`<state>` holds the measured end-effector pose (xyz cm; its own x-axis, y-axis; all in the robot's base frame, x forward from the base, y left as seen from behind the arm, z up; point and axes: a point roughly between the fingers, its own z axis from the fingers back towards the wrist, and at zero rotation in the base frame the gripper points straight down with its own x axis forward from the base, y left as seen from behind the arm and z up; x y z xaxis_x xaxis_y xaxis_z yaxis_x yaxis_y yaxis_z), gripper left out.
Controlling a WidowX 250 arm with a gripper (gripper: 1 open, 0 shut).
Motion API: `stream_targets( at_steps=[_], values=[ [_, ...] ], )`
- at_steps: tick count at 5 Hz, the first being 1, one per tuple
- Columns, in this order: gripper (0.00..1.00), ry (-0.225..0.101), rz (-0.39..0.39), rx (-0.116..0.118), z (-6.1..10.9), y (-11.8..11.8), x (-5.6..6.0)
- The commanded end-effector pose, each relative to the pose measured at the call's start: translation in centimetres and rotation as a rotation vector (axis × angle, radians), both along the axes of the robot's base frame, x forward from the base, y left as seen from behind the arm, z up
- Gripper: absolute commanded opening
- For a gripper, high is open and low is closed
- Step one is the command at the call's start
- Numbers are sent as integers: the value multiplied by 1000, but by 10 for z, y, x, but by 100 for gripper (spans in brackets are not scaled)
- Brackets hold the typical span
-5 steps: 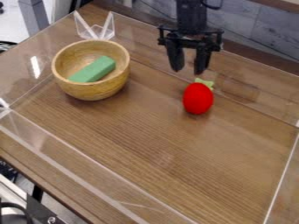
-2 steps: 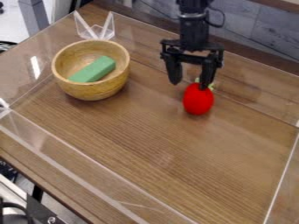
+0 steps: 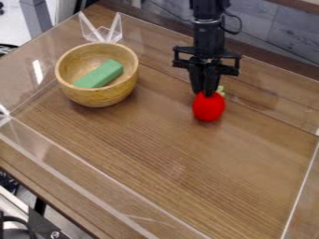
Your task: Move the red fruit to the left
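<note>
The red fruit is a small strawberry-like toy standing on the wooden table, right of centre. My gripper comes almost straight down onto it from above. Its dark fingers have drawn together and pinch the top of the fruit, where the green tip shows just right of and behind them. The fruit still rests on the tabletop.
A wooden bowl with a green rectangular block in it stands at the left. Clear plastic walls fence the table on all sides. Bare wood lies between bowl and fruit and towards the front.
The gripper came down over the fruit with its fingers spread, then closed them on the fruit's top. The fruit itself has barely shifted.
</note>
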<state>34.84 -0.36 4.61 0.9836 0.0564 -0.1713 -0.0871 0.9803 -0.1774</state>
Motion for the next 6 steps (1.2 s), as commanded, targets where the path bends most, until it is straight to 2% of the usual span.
stream_targets(
  at_steps=[1, 2, 3, 4, 5, 6],
  values=[
    [0, -67, 5, -25, 37, 5, 3],
    [0, -99, 13, -55, 65, 12, 0],
    [0, -136, 28, -77, 95, 30, -7],
    [0, -170, 51, -89, 122, 50, -14],
    [0, -180, 87, -76, 132, 78, -22],
    [0, -176, 144, -52, 132, 108, -27]
  ],
)
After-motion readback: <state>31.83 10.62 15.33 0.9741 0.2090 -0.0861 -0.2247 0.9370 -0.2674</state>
